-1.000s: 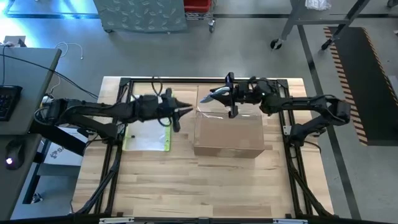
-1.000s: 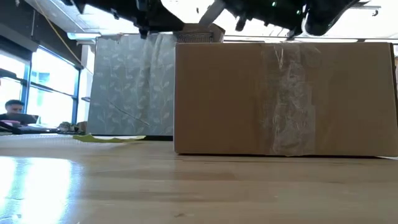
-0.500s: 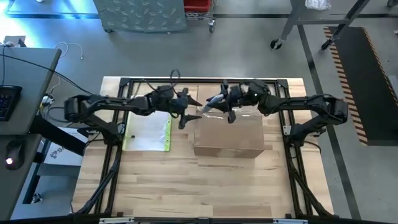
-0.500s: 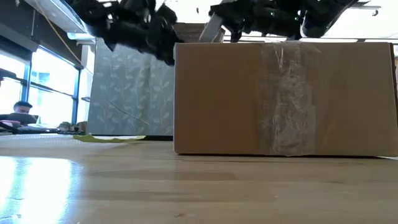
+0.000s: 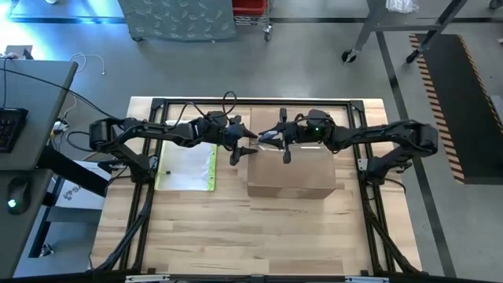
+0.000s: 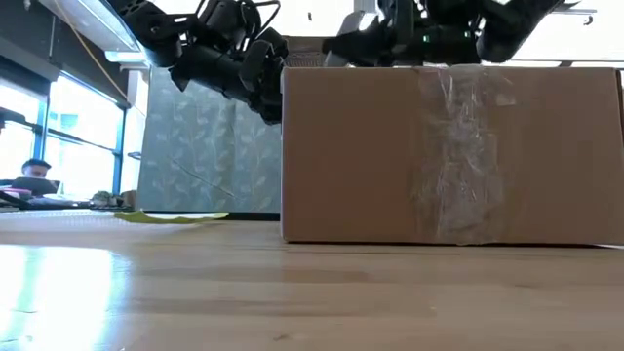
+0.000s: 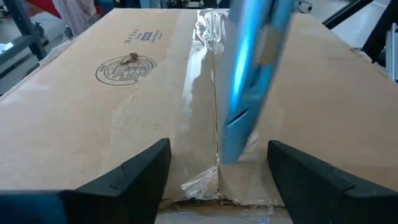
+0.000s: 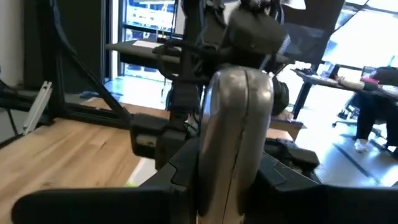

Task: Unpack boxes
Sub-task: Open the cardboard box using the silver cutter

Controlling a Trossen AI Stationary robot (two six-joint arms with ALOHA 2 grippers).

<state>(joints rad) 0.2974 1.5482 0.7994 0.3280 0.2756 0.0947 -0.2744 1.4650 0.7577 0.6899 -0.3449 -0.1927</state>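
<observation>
Left end effector [image 5: 250, 145] spread open at the carton [image 5: 291, 174] edge; right end effector [image 5: 271, 138] clamps a silver-handled cutter [image 8: 233, 134] above it.

matt brown cardboard carton [image 7: 124, 112] with glossy crinkled clear tape [image 7: 202, 93], on pale wood table [image 6: 292, 292].

The left hand [image 7: 217, 171] shows two dark fingers [image 7: 134, 174] spread wide at the near edge of the brown carton [image 7: 112, 118], one at 7 o'clock and one at 5 o'clock. A strip of clear tape [image 7: 202, 99] runs along the carton's centre seam toward 12 o'clock, crinkled where it ends between the fingers. A blurred blue tool [image 7: 252, 81] hangs over the seam from 12 o'clock, and a round printed stamp [image 7: 124, 70] sits at 10 o'clock
</observation>
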